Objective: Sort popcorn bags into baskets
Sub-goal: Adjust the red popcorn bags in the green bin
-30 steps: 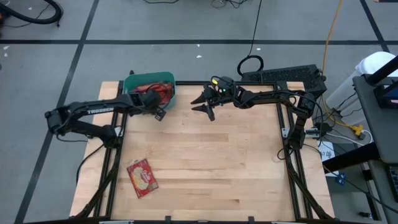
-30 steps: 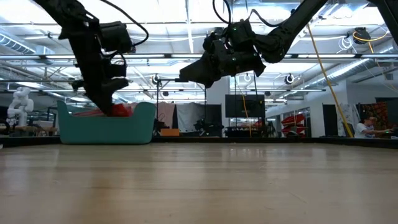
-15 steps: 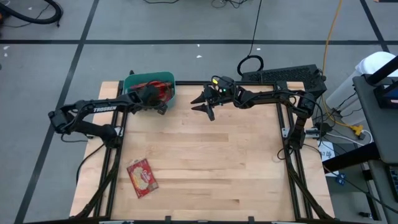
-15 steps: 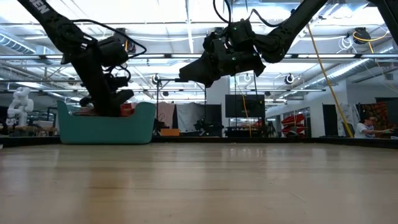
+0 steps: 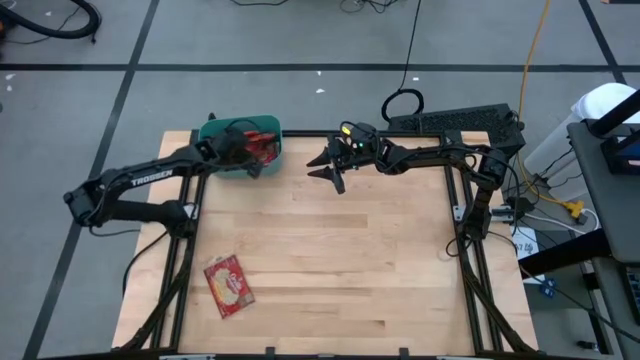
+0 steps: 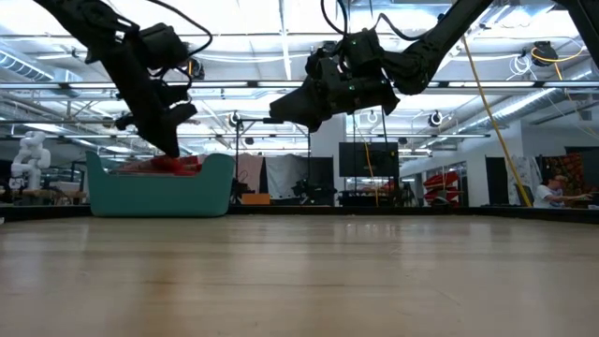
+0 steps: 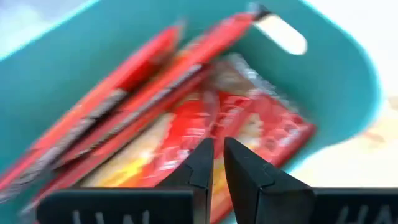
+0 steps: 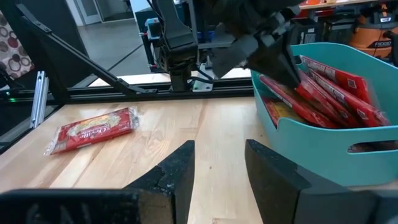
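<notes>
1. Over at the bin (image 5: 212, 129), sitting at the table's far left corner, most of the job looks done: a stack of red bags (image 7: 186, 118) is already inside, packed on edge and leaning against one another.
2. The left gripper (image 5: 247, 152) hangs right above the bin, fingers nearly together with only a thin slit between them and nothing held, so its latest bag seems to be dropped off.
3. One loose bag (image 5: 229, 285) is left, lying flat on the wood well in front of the bin, near the table's left front corner. That one looks like the last job.
4. It lies picture side up; its long axis runs roughly front to back, tilted a little, far end leaning left away from the bin.
5. The right gripper (image 5: 330, 168) waits in the air just right of the bin, near the far edge, fingers apart and empty.
6. My read: nearly finished, one pickup and one drop to go.
</notes>
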Controlling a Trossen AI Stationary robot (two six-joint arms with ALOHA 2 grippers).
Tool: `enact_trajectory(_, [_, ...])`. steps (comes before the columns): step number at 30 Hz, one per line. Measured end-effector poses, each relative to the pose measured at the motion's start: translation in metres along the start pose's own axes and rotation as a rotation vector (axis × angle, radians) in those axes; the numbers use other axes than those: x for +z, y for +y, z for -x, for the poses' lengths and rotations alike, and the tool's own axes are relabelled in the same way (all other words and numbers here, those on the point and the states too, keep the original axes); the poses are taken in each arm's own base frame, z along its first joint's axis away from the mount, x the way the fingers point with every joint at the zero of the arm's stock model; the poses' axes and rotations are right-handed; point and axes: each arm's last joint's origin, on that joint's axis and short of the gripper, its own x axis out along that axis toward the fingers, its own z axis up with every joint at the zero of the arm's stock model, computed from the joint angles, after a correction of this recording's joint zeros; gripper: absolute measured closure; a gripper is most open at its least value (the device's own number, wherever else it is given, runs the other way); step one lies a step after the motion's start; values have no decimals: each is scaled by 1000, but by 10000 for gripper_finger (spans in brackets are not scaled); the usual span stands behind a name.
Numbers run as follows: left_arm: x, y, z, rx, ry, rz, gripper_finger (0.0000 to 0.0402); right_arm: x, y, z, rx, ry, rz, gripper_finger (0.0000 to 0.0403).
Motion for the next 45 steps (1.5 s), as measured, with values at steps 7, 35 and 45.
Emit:
enact_trajectory(7, [-2,7,-10,49,39,49,357,1,0,0,-4,-11,-1,268])
enact_trajectory(35, [16,41,-19,409,-64,114,357,4,0,0,-4,-33,0,268])
enact_trajectory(45, [4,31,-37,207,95,103,357,3,0,0,0,-23,-10,268])
